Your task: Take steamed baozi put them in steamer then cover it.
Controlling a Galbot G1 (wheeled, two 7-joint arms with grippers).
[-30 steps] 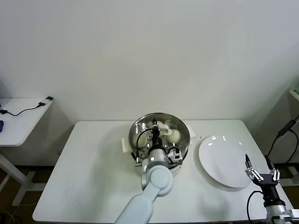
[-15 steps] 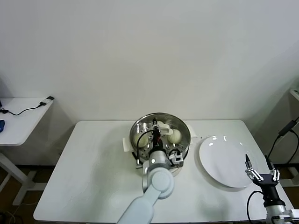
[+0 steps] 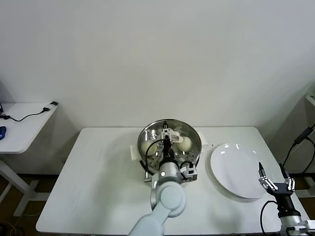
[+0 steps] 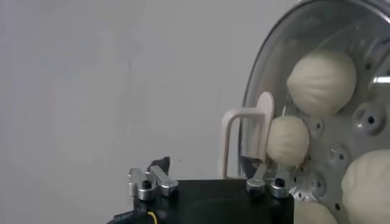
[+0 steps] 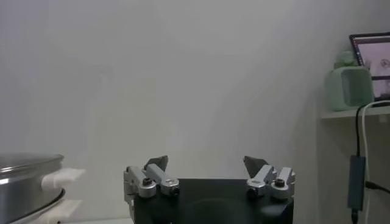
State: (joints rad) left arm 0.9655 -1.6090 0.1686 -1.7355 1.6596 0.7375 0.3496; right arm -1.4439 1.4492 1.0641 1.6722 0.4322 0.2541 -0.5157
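You see the left tool [image 3: 167, 139] over the steamer [image 3: 193, 138] with its fingers apart, straddling the white handle [image 4: 247, 137] of the cover [image 4: 317, 36], which sits on the steamer. The steamed baozi [image 4: 322, 82] lie inside on the perforated floor. The steamer stands at the 12 o'clock side of the surface [image 3: 98, 182]. The right tool [image 3: 276, 183] waits at 4 o'clock beside the plate [image 3: 234, 169], fingers apart, holding nothing.

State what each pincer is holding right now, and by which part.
Nothing is held. The left pincer stands open over the cover's white handle on the steamer; the right pincer waits open beside the plate.
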